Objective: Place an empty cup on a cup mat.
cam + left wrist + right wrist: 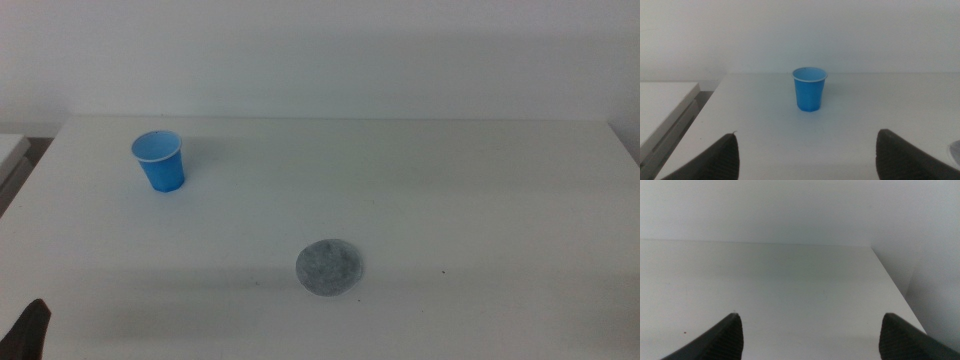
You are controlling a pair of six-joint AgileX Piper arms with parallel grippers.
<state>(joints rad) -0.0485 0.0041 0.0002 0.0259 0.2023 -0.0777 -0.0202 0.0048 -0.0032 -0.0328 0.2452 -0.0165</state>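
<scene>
The small bright blue tapered disposable cup (159,160) stands upright on the white table (480,200) in the upper left of the middle view, mouth up, its thin pale rim and light blue inside showing; nothing can be seen in it. The flat round speckled grey cup mat (329,268) lies lower and nearer the centre of that frame, well apart from the cup, with bare tabletop between them.

The left gripper (807,160) shows its two dark jaws spread wide at the lower corners of the left wrist view, holding nothing, with the cup (809,89) centred in the gap between them but some way ahead and untouched. In the middle view only a dark tip (30,325) of it appears in the lower left corner. The right gripper (810,340) is likewise spread wide and empty, facing bare table in its own view; it does not appear in the middle view and looks to be waiting.

The cup is probably very light and thin-walled, so it would tip or skid at a nudge and buckle under a hard squeeze. Its smooth taper, wider toward the top, suggests a gentle side grasp around mid-height or just below the rim, where the wall is likely stiffest. The left gripper looks best lined up for it
</scene>
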